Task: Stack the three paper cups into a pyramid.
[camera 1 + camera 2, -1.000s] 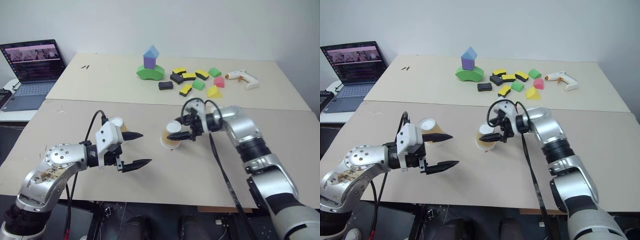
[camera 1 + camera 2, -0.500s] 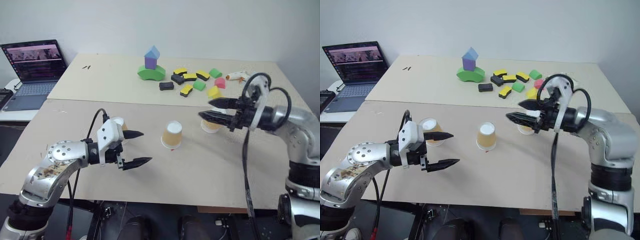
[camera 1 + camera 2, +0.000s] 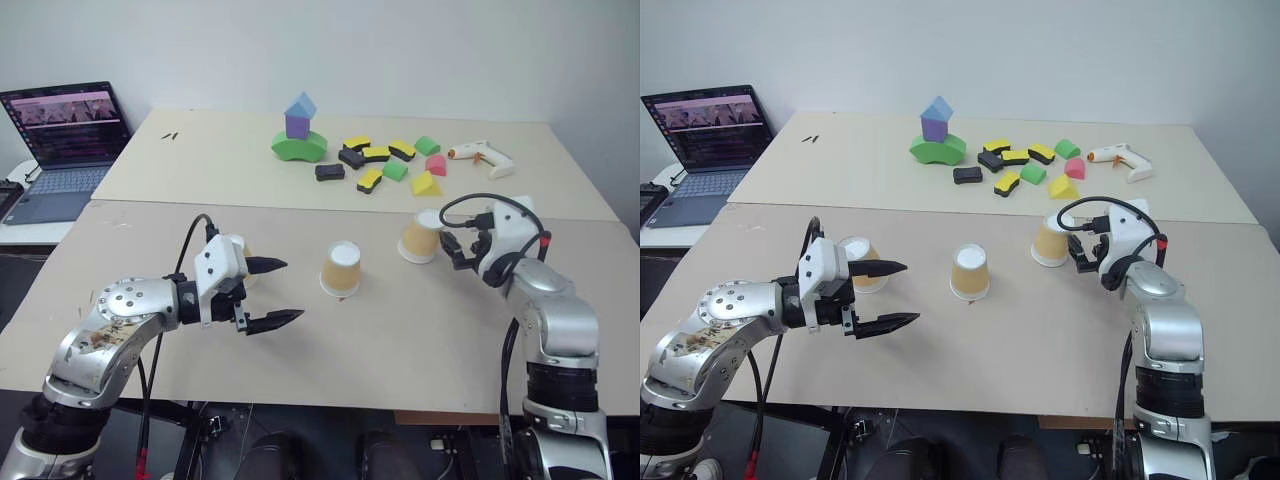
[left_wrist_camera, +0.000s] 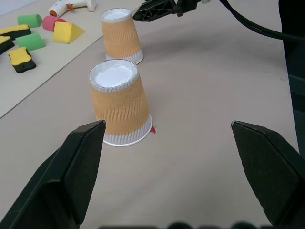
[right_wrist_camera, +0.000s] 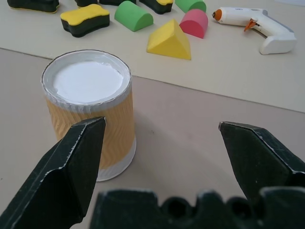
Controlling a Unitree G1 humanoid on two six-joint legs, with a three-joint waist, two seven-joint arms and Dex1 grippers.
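Tables (image 3: 180, 240) sit end to end, the near one carrying all three cups upside down and well apart from one another. Laptop (image 3: 62, 140) stands open off to the far left. Left gripper (image 3: 268, 293) hangs with its jaws spread wide and nothing between them; the left cup (image 3: 862, 264) stands just behind it. Right gripper (image 3: 452, 248) is likewise wide open and empty, just beside the right cup (image 3: 420, 237). Middle cup (image 3: 341, 270) stands alone between the two arms. Block tower (image 3: 299, 130), loose blocks (image 3: 385, 165) and glue gun (image 3: 482, 157) lie on the far table.
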